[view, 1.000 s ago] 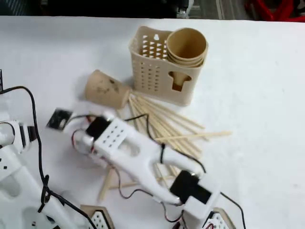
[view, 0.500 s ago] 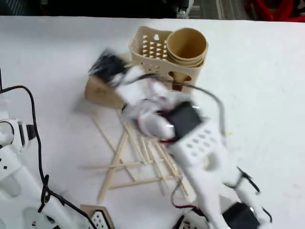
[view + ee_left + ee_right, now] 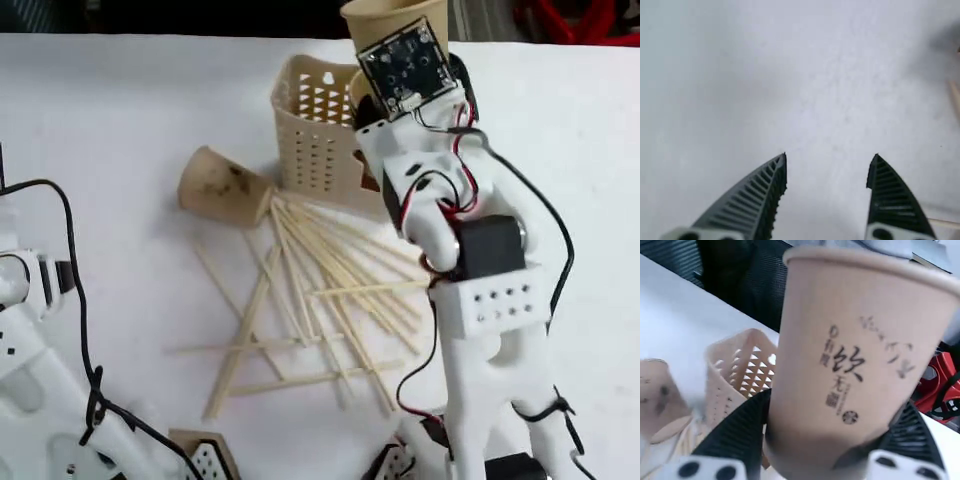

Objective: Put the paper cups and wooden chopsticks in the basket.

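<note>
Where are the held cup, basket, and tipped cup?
held cup (image 3: 850, 350): right wrist view, middle of side wall.
basket (image 3: 315, 150): high view, perforated front wall.
tipped cup (image 3: 222, 187): high view, side wall.

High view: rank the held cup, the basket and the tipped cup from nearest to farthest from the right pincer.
1. Held cup, gripped in the right pincer itself.
2. Basket, close by the pincer.
3. Tipped cup, lying beyond the basket's other side.

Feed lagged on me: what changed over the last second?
The right gripper swung from low over the loose wooden chopsticks up to the beige perforated plastic basket, and now grips an upright tan paper cup. The other tan paper cup, lying on its side, and the basket stayed put.
</note>
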Robot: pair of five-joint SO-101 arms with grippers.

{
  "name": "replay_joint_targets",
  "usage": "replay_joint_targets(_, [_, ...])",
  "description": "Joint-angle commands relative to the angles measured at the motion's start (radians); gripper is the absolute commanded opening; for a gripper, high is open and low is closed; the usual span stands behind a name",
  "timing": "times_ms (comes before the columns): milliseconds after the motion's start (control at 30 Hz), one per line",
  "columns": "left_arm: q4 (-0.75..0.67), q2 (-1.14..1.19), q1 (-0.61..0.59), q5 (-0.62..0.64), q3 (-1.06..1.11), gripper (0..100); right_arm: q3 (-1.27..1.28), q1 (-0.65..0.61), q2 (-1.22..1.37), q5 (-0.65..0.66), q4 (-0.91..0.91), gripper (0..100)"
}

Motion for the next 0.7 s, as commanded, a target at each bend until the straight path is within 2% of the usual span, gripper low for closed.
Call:
replay_joint_targets(0, [-0.018,-0.024,-0.002,0.012,-0.002,26,0.206,0.047,-0.035,-0.063,-0.340,23.8])
replay_joint_targets(100, [-0.018,-0.024,-0.002,0.012,-0.002,26,0.311,0.065,-0.027,-0.149,-0.558,23.9])
replay_joint_targets(233, [-0.018,-0.024,-0.002,0.012,-0.002,26,0.410,0.054,-0.024,-0.170,-0.711,24.0])
replay_joint_targets(467, [-0.018,-0.024,-0.002,0.014,-0.002,26,0.491,0.030,-0.024,-0.173,-0.753,24.2])
replay_joint_targets(667, [-0.018,-0.024,-0.002,0.014,-0.002,26,0.486,0.028,0.038,-0.173,-0.748,38.2])
